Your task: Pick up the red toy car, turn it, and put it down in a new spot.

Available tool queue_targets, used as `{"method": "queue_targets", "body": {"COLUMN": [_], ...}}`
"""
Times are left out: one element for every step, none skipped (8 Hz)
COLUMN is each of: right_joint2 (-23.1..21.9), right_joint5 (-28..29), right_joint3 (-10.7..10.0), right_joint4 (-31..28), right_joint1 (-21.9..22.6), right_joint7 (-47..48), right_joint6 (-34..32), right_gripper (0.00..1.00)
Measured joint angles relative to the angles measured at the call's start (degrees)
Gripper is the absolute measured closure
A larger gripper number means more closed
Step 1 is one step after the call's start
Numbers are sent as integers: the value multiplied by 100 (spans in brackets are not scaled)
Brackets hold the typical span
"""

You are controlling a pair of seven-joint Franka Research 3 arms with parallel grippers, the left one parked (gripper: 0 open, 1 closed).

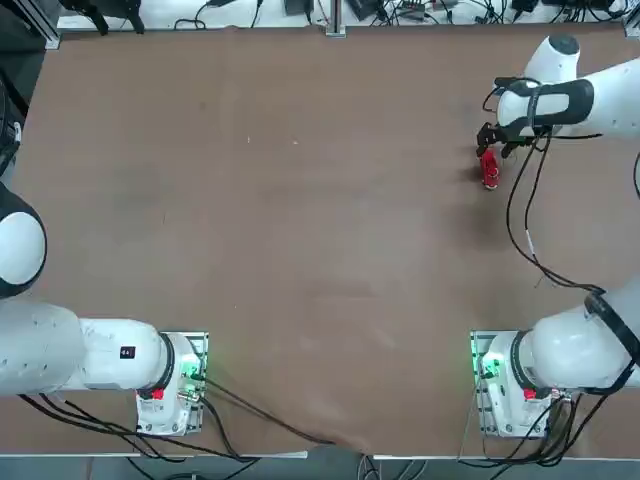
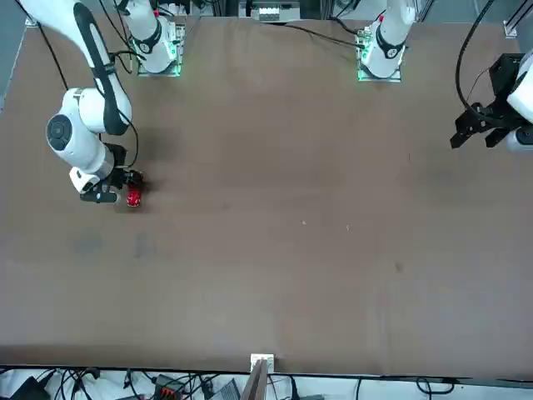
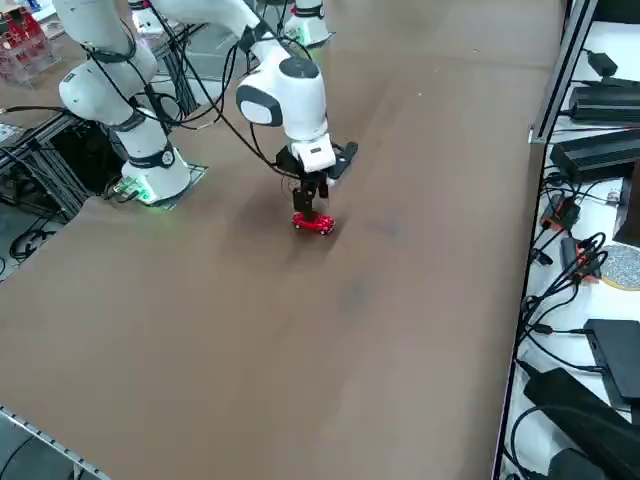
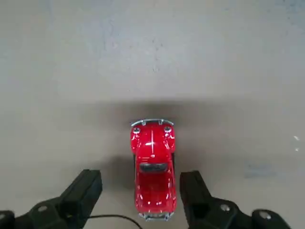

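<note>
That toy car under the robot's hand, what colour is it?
The toy car is bright red, clearest in the right wrist view.
</note>
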Motion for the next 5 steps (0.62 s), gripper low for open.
{"method": "queue_targets", "body": {"right_joint2": [74, 132, 180, 220, 245], "right_joint5": [0, 0, 0, 0, 0], "right_joint3": [0, 0, 0, 0, 0], "right_joint4": [-79, -151, -217, -264, -288], "right_joint1": [-11, -19, -28, -41, -50], "right_joint7": [0, 0, 0, 0, 0], "right_joint6": [164, 283, 404, 530, 607], "right_gripper": [0, 1, 1, 3, 4]}}
